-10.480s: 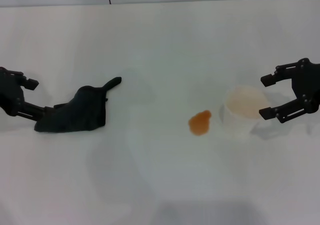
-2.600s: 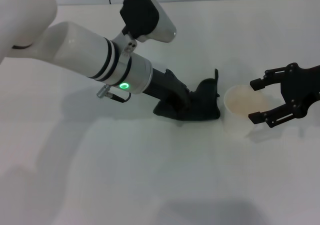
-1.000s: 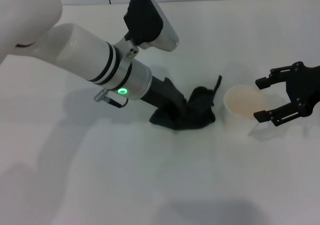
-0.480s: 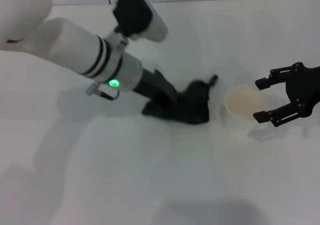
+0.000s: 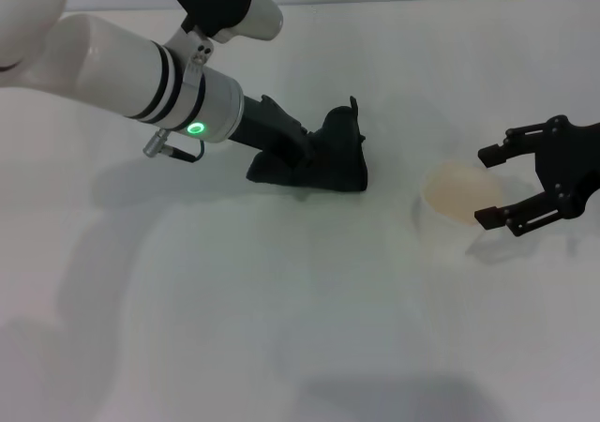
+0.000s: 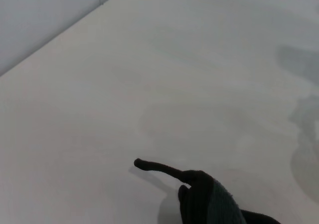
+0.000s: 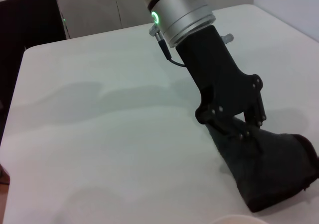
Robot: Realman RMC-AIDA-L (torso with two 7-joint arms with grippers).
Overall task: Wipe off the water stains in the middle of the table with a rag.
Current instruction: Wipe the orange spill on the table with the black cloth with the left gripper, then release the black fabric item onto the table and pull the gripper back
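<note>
My left gripper (image 5: 302, 159) is shut on the dark rag (image 5: 339, 157) and presses it on the white table (image 5: 281, 328), left of the middle. The rag's pointed corner sticks up at its far side. The right wrist view shows the left gripper (image 7: 239, 127) clamped on the rag (image 7: 271, 169). The left wrist view shows the rag (image 6: 209, 201) with its corner on the table (image 6: 149, 84). No orange-brown water stain shows in any view. My right gripper (image 5: 486, 186) is open at the right, beside the cup.
A whitish translucent cup (image 5: 457, 195) stands right of the middle, between the rag and the right gripper's fingers; its rim (image 7: 239, 219) shows at the edge of the right wrist view. A wall runs along the table's far edge.
My left arm has dragged the rag to the left and farther back, away from the cup. The right gripper and the cup have not moved.
</note>
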